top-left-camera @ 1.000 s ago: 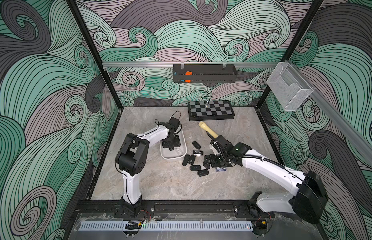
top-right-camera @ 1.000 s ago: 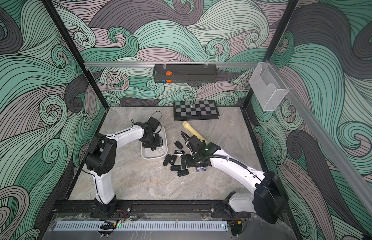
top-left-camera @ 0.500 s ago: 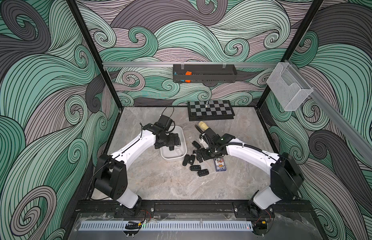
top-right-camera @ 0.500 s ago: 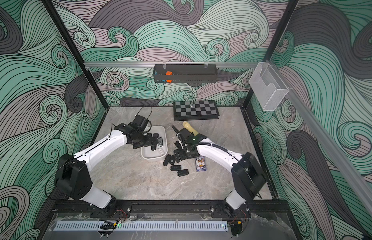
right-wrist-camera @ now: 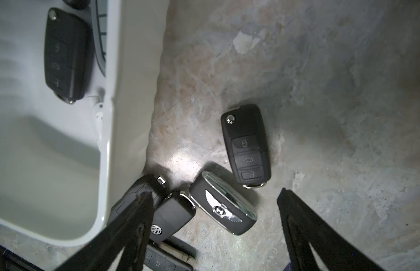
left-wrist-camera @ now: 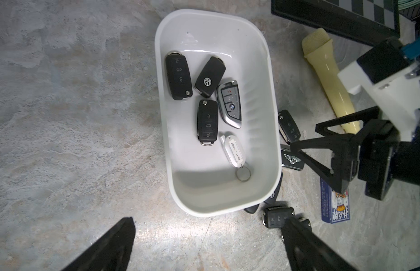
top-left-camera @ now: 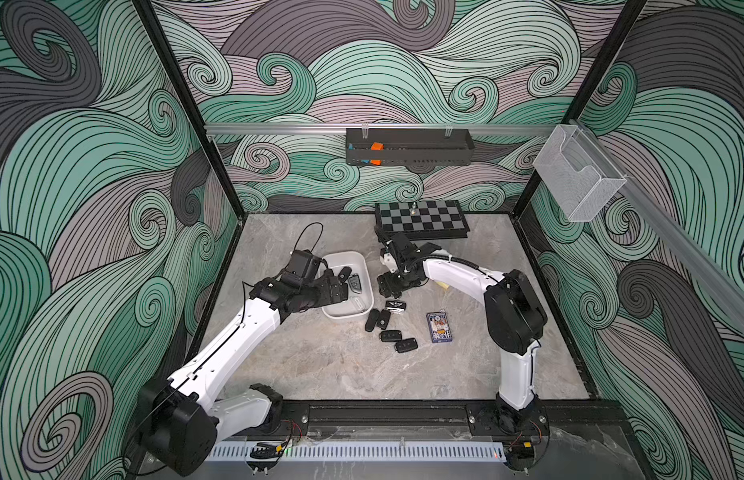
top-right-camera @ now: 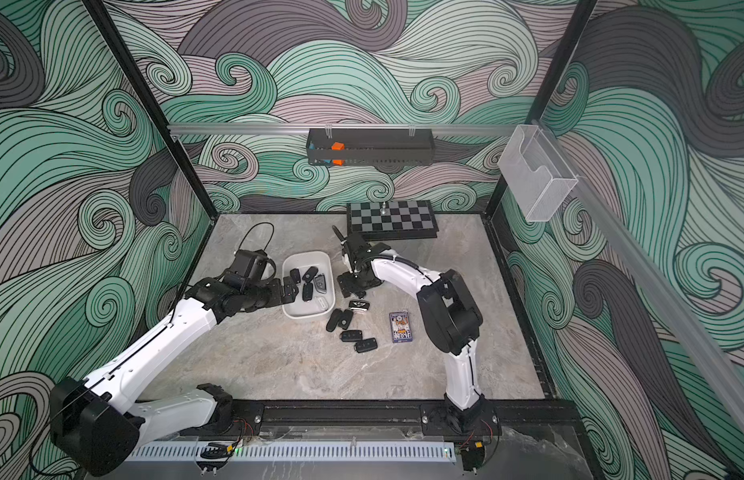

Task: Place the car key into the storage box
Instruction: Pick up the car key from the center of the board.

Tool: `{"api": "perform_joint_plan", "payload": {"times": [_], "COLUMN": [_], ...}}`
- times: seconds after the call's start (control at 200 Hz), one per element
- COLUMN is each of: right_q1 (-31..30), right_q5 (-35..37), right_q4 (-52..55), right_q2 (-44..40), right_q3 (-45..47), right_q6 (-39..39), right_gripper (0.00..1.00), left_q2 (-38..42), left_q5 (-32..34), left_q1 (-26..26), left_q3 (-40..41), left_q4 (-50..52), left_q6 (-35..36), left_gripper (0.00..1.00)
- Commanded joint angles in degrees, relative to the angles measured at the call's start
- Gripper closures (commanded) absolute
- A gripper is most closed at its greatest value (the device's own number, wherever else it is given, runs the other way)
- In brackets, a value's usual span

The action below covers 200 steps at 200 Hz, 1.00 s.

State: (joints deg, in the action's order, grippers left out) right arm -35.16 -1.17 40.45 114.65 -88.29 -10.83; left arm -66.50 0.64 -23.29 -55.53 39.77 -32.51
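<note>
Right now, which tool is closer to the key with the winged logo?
Right. The right tool hangs open right over the winged-logo key. The left tool is at the far side of the storage box, with the box between it and the key.

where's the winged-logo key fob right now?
On the table just right of the storage box, under the right claw; the right wrist view shows the winged-logo key between a VW key and a three-button black key.

Black car key (right-wrist-camera: pixel 246 145) lies near white storage box (right-wrist-camera: pixel 133 70).
</note>
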Motion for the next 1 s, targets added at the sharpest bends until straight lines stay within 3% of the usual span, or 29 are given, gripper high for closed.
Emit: {"api": "perform_joint_plan", "payload": {"times": [0.0, 0.495, 0.996], "right_q1": [0.4, 0.5, 0.5], "right_q5": [-0.9, 2.8, 3.8], "right_q4": [1.6, 2.8, 3.3], "right_q2": [2.5, 8.3, 10.0], "right_q3": [-3.3, -5.7, -4.2], "right_q6": [3.3, 5.3, 3.8], "right_gripper": [0.17, 0.24, 0.5], "left_q2": [0.5, 2.6, 4.2], "left_q5": [1.0, -4.8, -5.5], "left_q1": [1.4, 4.3, 6.2], "left_q3": [-0.6, 2.8, 4.4], "left_q4": [-2.5, -4.0, -3.9], "left_q6": [-0.5, -0.7, -1.9], "left_gripper": [0.01, 0.01, 0.01]}}
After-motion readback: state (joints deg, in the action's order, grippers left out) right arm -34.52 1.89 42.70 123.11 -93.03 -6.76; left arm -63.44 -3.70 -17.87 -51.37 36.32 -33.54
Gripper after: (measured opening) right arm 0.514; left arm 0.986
